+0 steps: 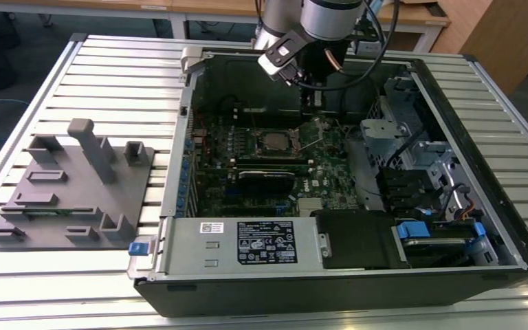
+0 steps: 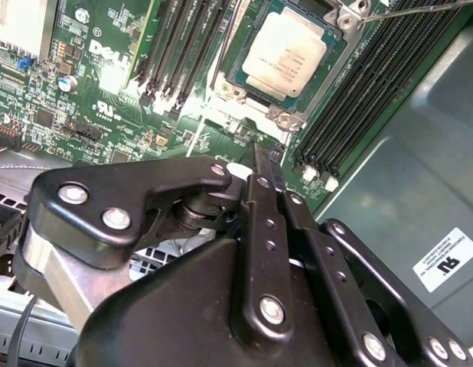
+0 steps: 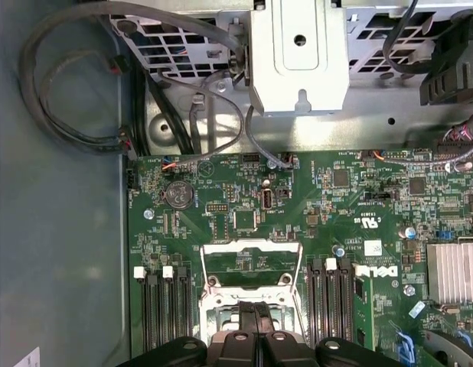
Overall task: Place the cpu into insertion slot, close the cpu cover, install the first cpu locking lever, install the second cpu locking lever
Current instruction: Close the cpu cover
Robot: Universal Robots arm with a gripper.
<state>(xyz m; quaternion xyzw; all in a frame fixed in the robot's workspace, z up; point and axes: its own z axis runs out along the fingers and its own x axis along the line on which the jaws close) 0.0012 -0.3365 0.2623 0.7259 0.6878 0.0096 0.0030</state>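
Silver-grey cpu (image 2: 286,53) lies seated in the insertion slot (image 2: 298,113), just beyond the tool (image 2: 257,151), which is clenched tight on nothing.

My tally: one gripper (image 3: 256,312), mine, with two fingers (image 2: 261,191); one cpu (image 2: 286,55); one insertion slot (image 2: 256,98); one cpu cover (image 3: 252,245); two thin wire levers (image 2: 420,9); memory slots (image 2: 366,92) in two banks, one bank each side of insertion slot, slots per bank hard for me to count; four white latch tabs (image 3: 139,271) in first wrist view; one coin battery (image 3: 179,193); one finned heatsink (image 3: 453,271); one computer case (image 1: 337,292); one power supply box (image 1: 245,242); one grey fixture tray (image 1: 71,199); one slatted table (image 1: 62,289).
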